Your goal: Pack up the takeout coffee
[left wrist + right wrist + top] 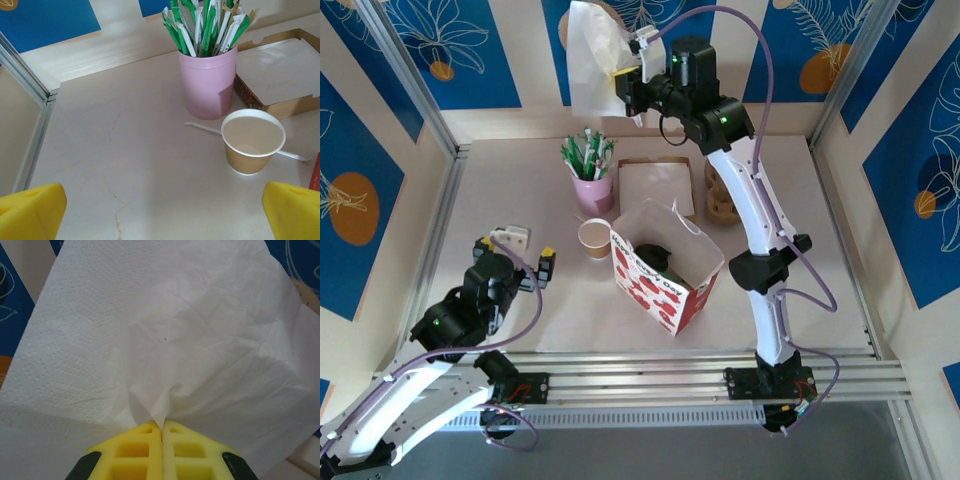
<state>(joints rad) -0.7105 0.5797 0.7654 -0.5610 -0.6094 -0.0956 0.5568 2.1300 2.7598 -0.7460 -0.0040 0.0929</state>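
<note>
What worries me most is the napkin [165, 340]. It hangs high at the back of the cell from a single gathered fold, and a sheet that limp could slide out of the pinch. It could also drape over the rim of the red-and-white paper bag [665, 265] instead of dropping inside when it comes down. The bag stands open in the middle of the worktop [520, 190] with something dark already in it, though I cannot make out what. The second risk is the paper cup [252, 142]. It stands upright and lidless just beside the bag's left edge, close in front of the pink cup [207, 82] of green-and-white sticks. It looks empty and light, so a sideways nudge or an off-centre squeeze could tip it or crush its rim. A wide approach could knock the pink cup too. A loose stick [202, 127] lies flat behind the paper cup, seemingly against its base, and might be dragged along. A cardboard box [280, 75] sits further back. The right fingers [145, 455] are pressed tight together, pinching the napkin at that fold. The left fingers [30, 212] are spread as wide as they go and touch nothing, well above the worktop with the paper cup ahead and a little to one side.
</note>
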